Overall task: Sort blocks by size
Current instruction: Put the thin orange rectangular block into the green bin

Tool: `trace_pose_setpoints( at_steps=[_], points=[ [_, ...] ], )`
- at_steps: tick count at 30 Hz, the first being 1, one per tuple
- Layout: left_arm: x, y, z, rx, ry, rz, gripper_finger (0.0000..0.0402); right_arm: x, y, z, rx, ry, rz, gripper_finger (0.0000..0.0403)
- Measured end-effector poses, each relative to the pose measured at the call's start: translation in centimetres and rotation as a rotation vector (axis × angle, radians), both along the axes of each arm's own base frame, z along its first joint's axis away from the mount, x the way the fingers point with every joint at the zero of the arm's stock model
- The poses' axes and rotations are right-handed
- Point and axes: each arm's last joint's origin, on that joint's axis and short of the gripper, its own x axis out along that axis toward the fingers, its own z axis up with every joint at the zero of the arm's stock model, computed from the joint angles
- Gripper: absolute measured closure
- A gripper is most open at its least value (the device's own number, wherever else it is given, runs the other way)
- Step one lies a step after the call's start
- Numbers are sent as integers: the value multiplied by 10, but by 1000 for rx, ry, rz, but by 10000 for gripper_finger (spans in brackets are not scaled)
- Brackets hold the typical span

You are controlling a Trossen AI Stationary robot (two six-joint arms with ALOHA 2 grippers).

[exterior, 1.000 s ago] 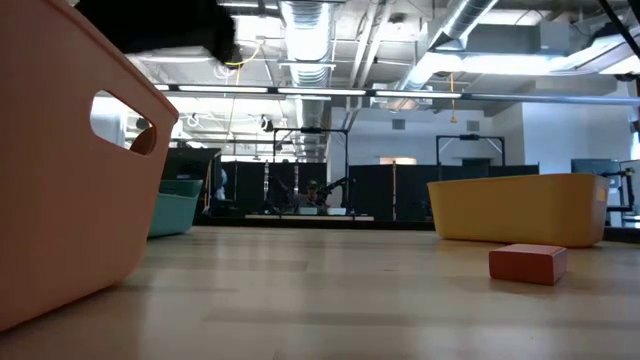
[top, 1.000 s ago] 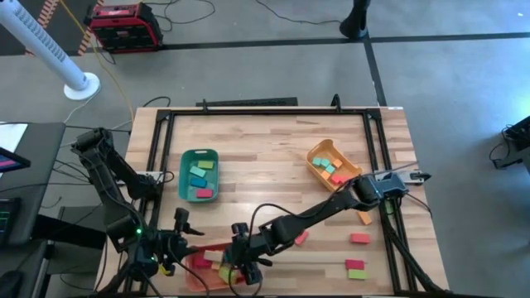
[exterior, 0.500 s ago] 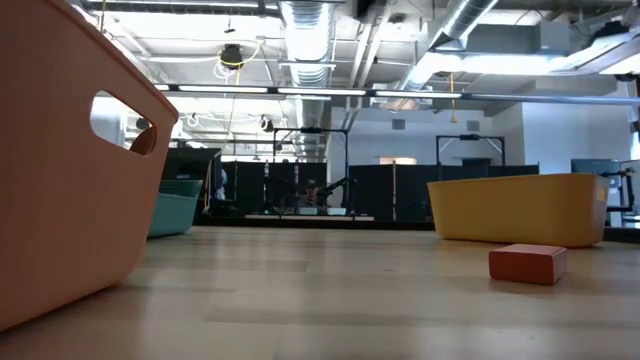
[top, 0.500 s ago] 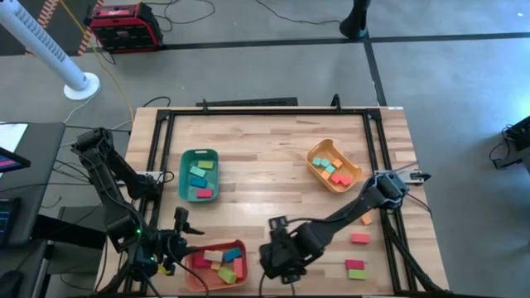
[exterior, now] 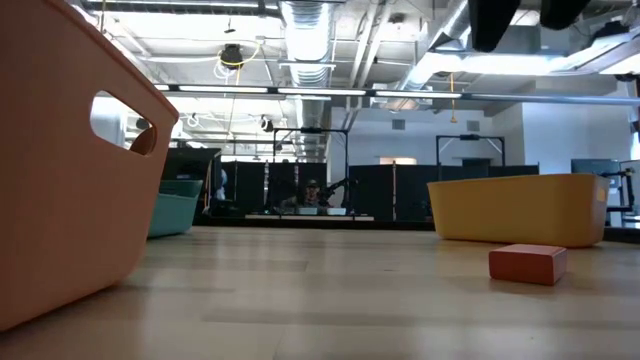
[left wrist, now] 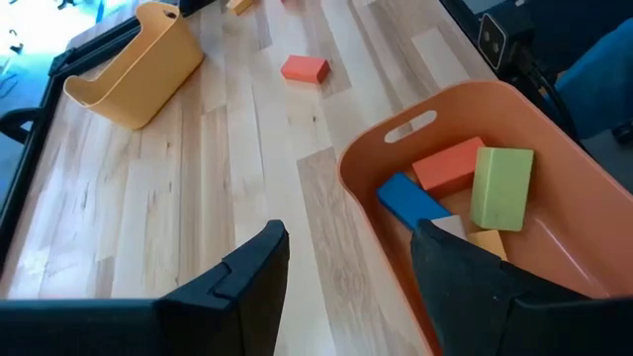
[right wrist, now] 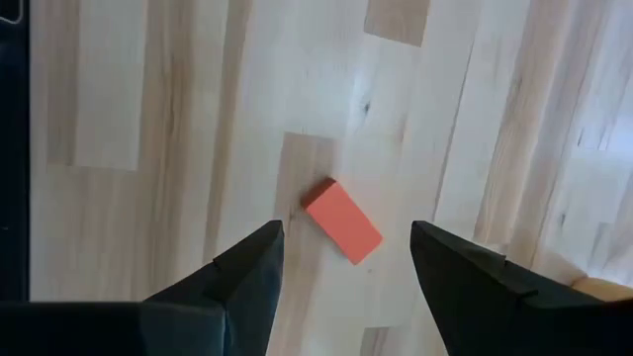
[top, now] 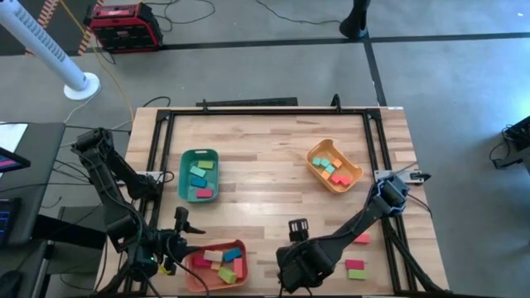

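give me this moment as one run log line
right gripper: open, empty, above red block | left gripper: open, beside salmon tray | loose blocks on table

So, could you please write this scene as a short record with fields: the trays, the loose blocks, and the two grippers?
green tray: holds blocks
yellow-orange tray: holds blocks
salmon-red tray: holds blocks, near table front
loose blocks: red block on bare wood; red block and green-and-red pair near right edge
left gripper: open, empty, beside salmon-red tray
right gripper: open, empty, above the red block
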Motion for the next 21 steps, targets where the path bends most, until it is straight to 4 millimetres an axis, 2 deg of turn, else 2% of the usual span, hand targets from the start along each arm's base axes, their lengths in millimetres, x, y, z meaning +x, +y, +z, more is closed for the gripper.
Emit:
trace_pose_setpoints(
  at_steps=[9,15,21],
  points=[
    [0,0,0,-1,0,1,198,0,0,-2,-10,9,1,147],
    [0,0,-4,10,-6,1,198,1,2,-34,-16,14,25,147],
    [0,0,-6,33,-12,-9,198,-6,-4,-57,-72,92,36,147]
  ],
)
